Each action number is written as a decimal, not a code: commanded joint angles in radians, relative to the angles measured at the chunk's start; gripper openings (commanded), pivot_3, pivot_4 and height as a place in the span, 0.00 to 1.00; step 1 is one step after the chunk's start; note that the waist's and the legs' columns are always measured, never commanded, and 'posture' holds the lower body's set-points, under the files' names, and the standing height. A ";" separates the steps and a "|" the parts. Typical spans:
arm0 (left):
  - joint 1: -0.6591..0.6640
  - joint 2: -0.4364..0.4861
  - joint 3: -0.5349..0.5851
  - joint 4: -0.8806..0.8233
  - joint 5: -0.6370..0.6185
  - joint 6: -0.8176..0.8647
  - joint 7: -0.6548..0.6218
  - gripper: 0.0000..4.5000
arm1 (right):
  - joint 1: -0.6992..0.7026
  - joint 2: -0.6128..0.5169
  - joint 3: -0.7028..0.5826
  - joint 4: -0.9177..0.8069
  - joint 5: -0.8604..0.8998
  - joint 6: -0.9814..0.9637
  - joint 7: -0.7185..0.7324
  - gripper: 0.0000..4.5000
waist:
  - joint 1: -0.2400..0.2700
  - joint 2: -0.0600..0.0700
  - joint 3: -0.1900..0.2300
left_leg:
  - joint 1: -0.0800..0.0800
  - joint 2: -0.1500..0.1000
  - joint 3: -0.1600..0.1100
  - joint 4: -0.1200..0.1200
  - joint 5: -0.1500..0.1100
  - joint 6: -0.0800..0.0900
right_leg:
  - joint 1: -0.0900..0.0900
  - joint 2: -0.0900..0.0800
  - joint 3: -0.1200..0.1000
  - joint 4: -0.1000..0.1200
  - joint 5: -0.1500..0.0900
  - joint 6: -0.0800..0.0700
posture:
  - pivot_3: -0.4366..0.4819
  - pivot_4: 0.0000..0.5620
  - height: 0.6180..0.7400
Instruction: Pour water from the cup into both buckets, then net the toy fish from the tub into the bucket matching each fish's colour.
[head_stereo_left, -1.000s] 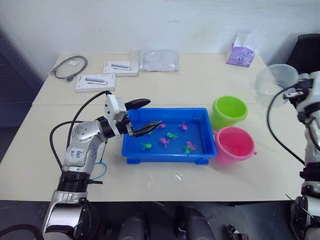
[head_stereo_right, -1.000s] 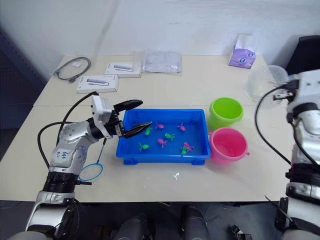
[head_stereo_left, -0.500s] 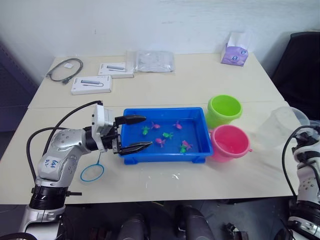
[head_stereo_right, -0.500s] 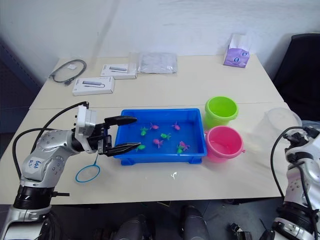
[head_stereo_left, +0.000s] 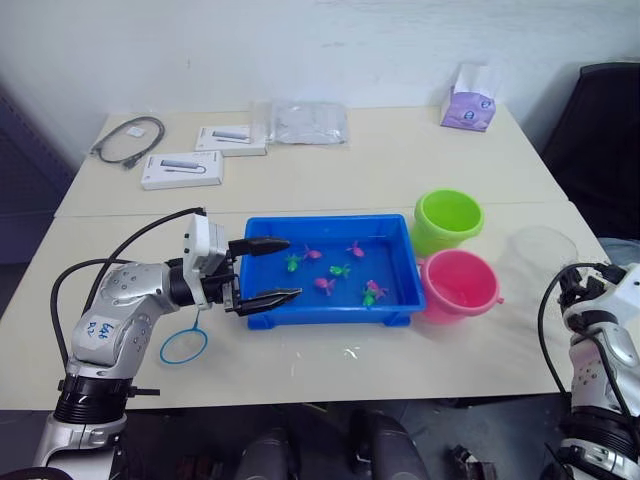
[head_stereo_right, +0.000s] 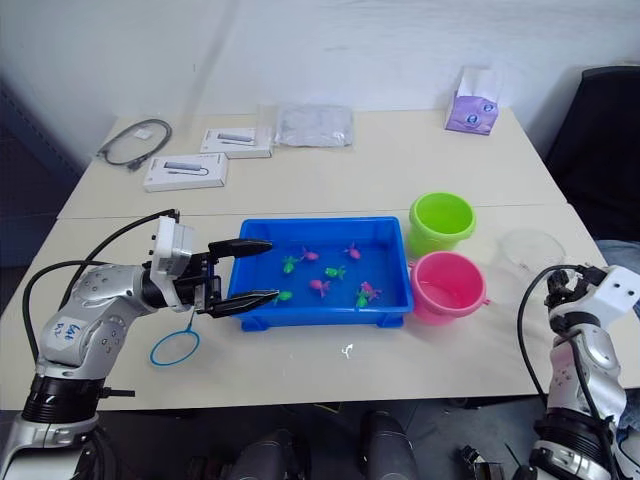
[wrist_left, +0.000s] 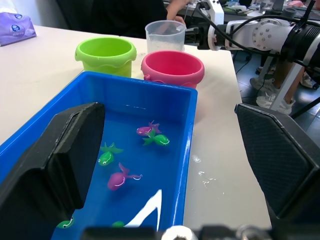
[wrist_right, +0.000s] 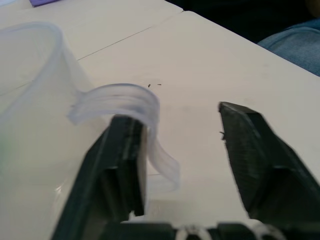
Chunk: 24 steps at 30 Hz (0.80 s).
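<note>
With the cup (head_stereo_left: 537, 262) standing on the table just off the right gripper's (wrist_right: 182, 150) spread fingers, pouring seemed finished, and the left gripper (head_stereo_left: 272, 270), gaping over the tub (head_stereo_left: 330, 313), next needed the net (head_stereo_left: 184, 345) beneath its wrist.

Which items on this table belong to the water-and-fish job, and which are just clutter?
Job: cup, green bucket, pink bucket, tub, toy fish, net.
Clutter: cable, two white boxes, plastic bag, tissue pack.
</note>
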 joint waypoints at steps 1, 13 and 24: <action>0.027 0.023 0.040 -0.039 -0.013 -0.013 -0.007 1.00 | 0.063 -0.040 -0.038 -0.133 0.031 0.087 -0.022 0.95 | 0.000 0.000 0.000 | 0.000 0.000 0.000 0.000 0.000 0.000 | 0.000 0.000 0.000 0.000 0.000 0.000 | 0.48 0.27 1.00; 0.093 0.066 0.143 0.081 0.031 -0.102 0.003 1.00 | 0.488 -0.195 -0.209 -0.588 0.305 0.403 0.253 0.98 | 0.005 0.000 0.000 | 0.001 0.000 -0.001 -0.001 -0.001 0.001 | 0.000 -0.002 0.000 -0.004 0.000 -0.001 | 0.48 0.27 1.00; 0.308 0.083 0.482 0.288 0.131 -0.220 0.269 1.00 | 0.502 -0.240 -0.150 -0.823 0.409 0.057 0.748 0.98 | 0.000 -0.010 0.000 | 0.003 0.001 0.000 -0.005 -0.003 0.000 | 0.000 -0.002 0.000 -0.005 -0.001 -0.001 | 0.48 0.27 1.00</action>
